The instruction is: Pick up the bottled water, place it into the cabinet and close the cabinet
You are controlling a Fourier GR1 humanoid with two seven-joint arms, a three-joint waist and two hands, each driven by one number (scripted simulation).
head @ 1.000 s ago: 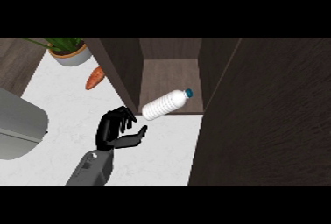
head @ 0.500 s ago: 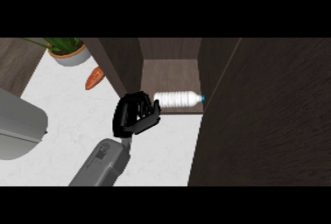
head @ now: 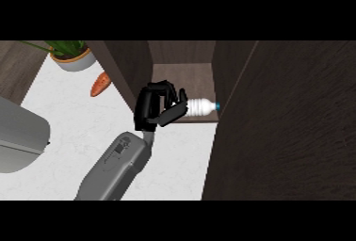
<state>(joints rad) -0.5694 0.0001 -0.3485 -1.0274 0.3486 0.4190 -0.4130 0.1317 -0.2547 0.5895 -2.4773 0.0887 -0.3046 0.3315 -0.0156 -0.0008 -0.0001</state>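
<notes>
The left hand (head: 158,109) is moving deeper toward the cabinet (head: 182,75), curling round the bottled water (head: 201,107). The bottle is lying on its side at the shelf's front edge, inside the cabinet.

A home kitchen is showing here. A pale, marbled counter (head: 62,122) is running across the left of the view, carrying a potted plant (head: 69,54) at its far edge and a carrot (head: 101,84) lying just nearer. A dark wooden cabinet (head: 285,132) is standing over the counter's right side, its door hanging open. A grey rounded appliance (head: 17,141) is sitting at the counter's left edge.
</notes>
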